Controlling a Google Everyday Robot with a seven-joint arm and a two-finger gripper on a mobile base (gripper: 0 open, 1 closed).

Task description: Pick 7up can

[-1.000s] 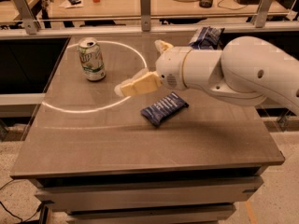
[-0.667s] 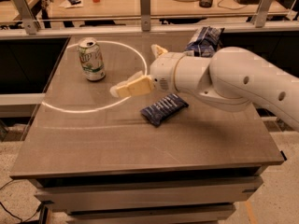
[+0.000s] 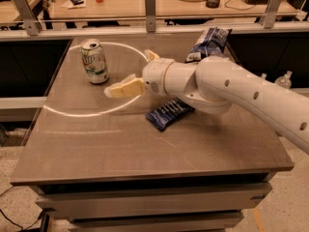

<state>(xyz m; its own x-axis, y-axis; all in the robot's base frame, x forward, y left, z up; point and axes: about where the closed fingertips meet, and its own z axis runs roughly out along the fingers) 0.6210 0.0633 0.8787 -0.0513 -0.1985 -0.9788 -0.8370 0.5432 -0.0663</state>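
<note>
The 7up can (image 3: 94, 62) stands upright on the far left part of the grey table (image 3: 145, 149), green and white with a silver top. My gripper (image 3: 128, 72) is on the end of the white arm, just right of the can and a little nearer, low over the table. Its fingers are spread open and empty; the near finger (image 3: 123, 88) points toward the can's base and the far finger (image 3: 150, 55) sits behind. A gap remains between the gripper and the can.
A dark blue snack packet (image 3: 169, 113) lies on the table under the arm. A second dark blue packet (image 3: 209, 42) lies at the far right edge. A rail with metal posts (image 3: 149, 4) runs behind the table. A bright ring of light (image 3: 72, 112) marks the tabletop.
The arm has moved left, bringing the open gripper closer to the can. The can and the packets have not moved.
</note>
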